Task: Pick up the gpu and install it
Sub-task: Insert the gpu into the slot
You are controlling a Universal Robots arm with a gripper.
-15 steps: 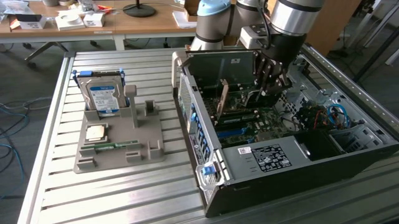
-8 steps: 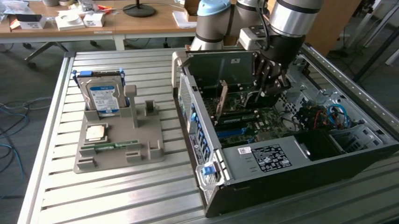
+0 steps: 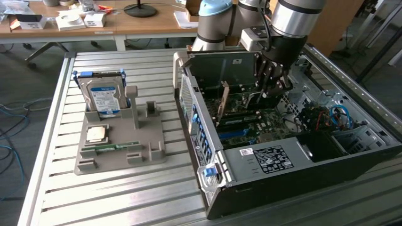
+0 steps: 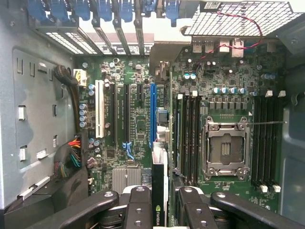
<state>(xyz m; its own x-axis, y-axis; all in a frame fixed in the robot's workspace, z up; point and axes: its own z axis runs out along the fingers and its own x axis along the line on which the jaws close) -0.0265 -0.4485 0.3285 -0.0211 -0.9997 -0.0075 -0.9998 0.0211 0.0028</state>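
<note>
Fingers (image 4: 139, 210) clenched on gpu (image 4: 158, 188), edge-on just beside blue slot (image 4: 152, 114). Likely wants card parallel to slot, pressed straight and evenly.

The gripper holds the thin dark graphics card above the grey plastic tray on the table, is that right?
No: the gripper holds the thin dark graphics card above the green motherboard inside the open computer case, as the wrist view shows.

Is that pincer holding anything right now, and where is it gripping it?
Yes: the pincer grips the gpu, a thin dark card, by its upper edge, clamped on both faces, inside the open computer case.
</note>
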